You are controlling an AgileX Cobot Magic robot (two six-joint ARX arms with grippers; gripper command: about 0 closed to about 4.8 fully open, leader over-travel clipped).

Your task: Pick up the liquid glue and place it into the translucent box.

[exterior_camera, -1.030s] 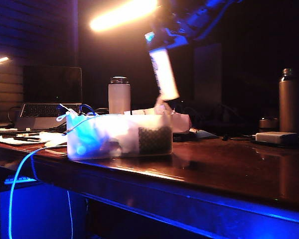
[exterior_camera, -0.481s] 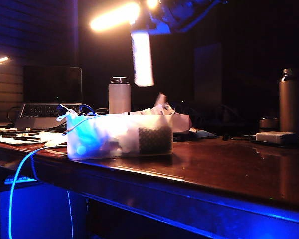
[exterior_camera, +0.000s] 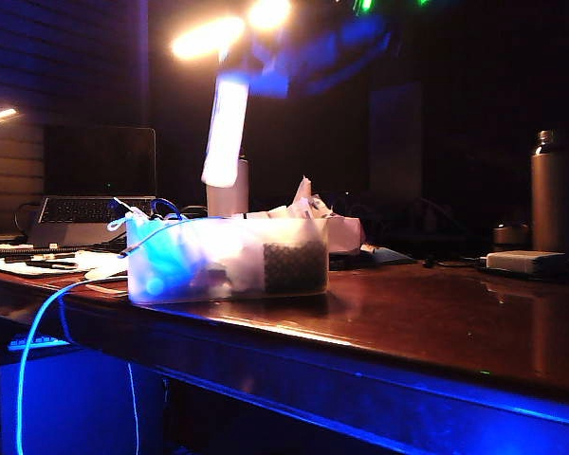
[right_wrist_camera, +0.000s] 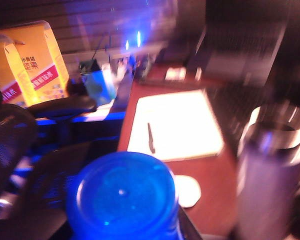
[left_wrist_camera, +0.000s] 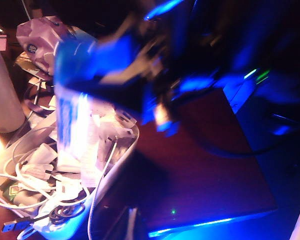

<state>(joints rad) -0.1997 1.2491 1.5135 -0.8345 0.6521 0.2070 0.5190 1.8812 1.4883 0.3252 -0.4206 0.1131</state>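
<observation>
The right claw (exterior_camera: 256,71) is high above the counter (exterior_camera: 436,313), blurred, and it grips the liquid glue (exterior_camera: 224,131) at its blue cap end. The bottle hangs tilted in the air, its lower end over the left half of the translucent box (exterior_camera: 228,258) and clear of the rim. In the right wrist view the blue cap (right_wrist_camera: 122,197) fills the foreground and hides the fingers. The box stands near the front edge of the counter, toward its left end, full of cables and papers (left_wrist_camera: 65,165). A white tumbler (exterior_camera: 229,194) stands just behind the box, partly hidden by the bottle. To the right of the box the counter is wide and bare up to a small white box (exterior_camera: 524,262) and a metal flask (exterior_camera: 548,190). The left claw is shut and empty.
</observation>
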